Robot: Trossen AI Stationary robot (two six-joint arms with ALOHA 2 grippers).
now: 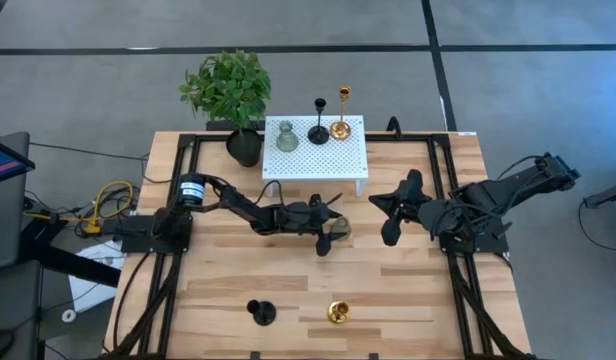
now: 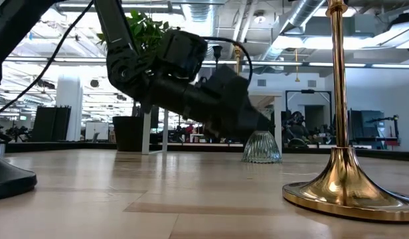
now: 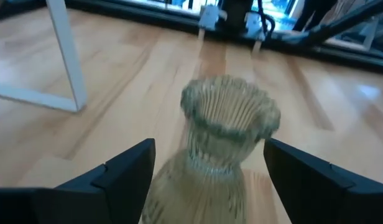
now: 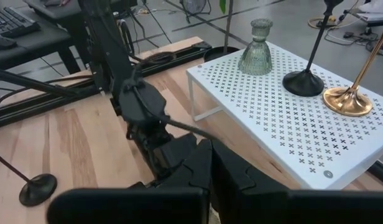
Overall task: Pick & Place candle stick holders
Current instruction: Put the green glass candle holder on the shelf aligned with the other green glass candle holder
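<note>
We see the left gripper (image 3: 207, 180) spread wide, fingers flanking the ribbed grey-green glass candle holder (image 3: 222, 143) standing upright mid-table at six o'clock from the white perforated shelf (image 1: 353, 160); nothing gripped yet. The right gripper (image 1: 396, 208), shut and empty, waits at three o'clock.

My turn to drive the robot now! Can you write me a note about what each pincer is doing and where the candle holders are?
Left pincer: open, fingers either side of a grey-green holder standing mid-table, not gripped.
Right pincer: shut, empty, waiting on the right of the table.
On the white rack: one grey-green holder, one black holder, one gold holder.
Left on the table near the front edge: black holder, gold holder.
</note>
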